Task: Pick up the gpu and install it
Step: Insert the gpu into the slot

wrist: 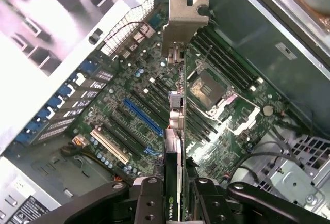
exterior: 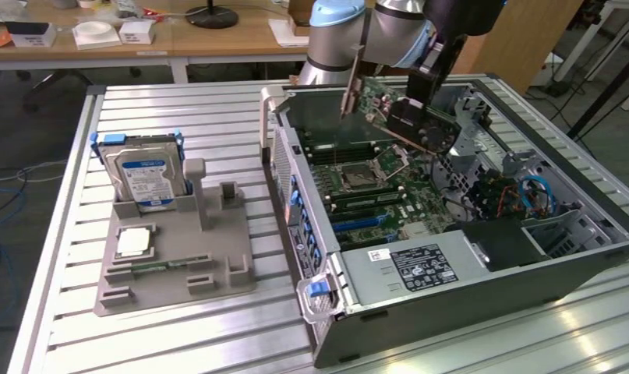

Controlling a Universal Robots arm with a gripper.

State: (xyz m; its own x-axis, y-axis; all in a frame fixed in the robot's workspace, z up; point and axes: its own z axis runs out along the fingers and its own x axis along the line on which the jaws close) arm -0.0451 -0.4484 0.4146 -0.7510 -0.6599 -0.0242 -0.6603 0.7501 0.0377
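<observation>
The gpu is a dark card with a green board and a silver bracket, and it hangs tilted above the open computer case. My gripper is shut on its upper edge. In the wrist view the gpu appears edge-on between my fingers, its bracket pointing away from me. The motherboard lies below it, with a blue slot just beside the card's line. The card is above the board and touches no slot.
The case lies on its side with the motherboard exposed, a power supply at the front and drive cages on the exterior view's right. On the left, a grey fixture holds a blue-labelled hard drive, a processor and a memory stick.
</observation>
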